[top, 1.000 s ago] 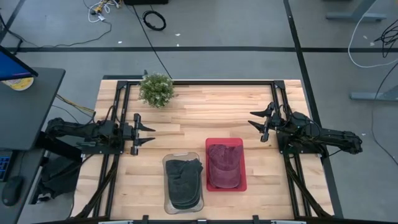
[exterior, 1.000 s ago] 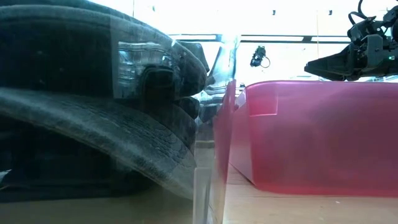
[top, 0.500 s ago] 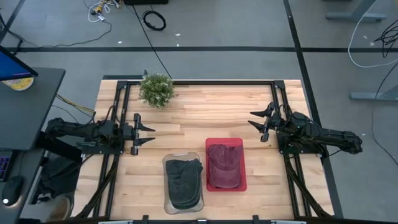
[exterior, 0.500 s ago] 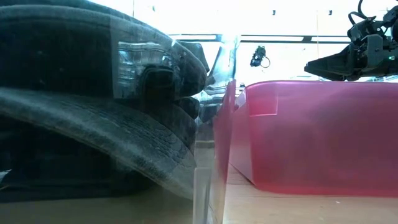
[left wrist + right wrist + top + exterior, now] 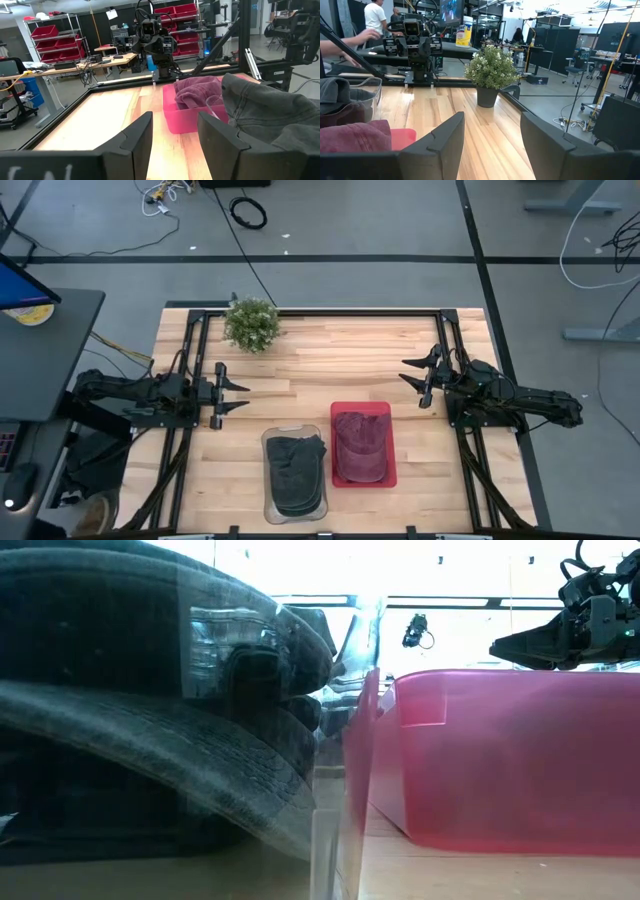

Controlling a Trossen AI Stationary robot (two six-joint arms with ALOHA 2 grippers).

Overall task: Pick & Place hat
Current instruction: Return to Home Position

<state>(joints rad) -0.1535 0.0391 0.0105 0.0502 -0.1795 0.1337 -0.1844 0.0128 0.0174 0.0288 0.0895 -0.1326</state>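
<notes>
Dark grey hats (image 5: pixel 295 470) lie stacked in a clear bin (image 5: pixel 268 439) at the table's near side. A maroon hat (image 5: pixel 360 445) lies in the red bin (image 5: pixel 390 475) right beside it; the left wrist view shows both, grey hat (image 5: pixel 270 107) and maroon hat (image 5: pixel 197 90). My left gripper (image 5: pixel 240 394) hovers open over the left side of the table, left of the bins. My right gripper (image 5: pixel 408 370) hovers open over the right side, beyond the red bin. Neither touches anything.
A small potted plant (image 5: pixel 251 323) stands near the table's far left corner, also in the right wrist view (image 5: pixel 491 72). Bare wood lies between the two grippers and across the far half. People stand in the room behind the table (image 5: pixel 375 17).
</notes>
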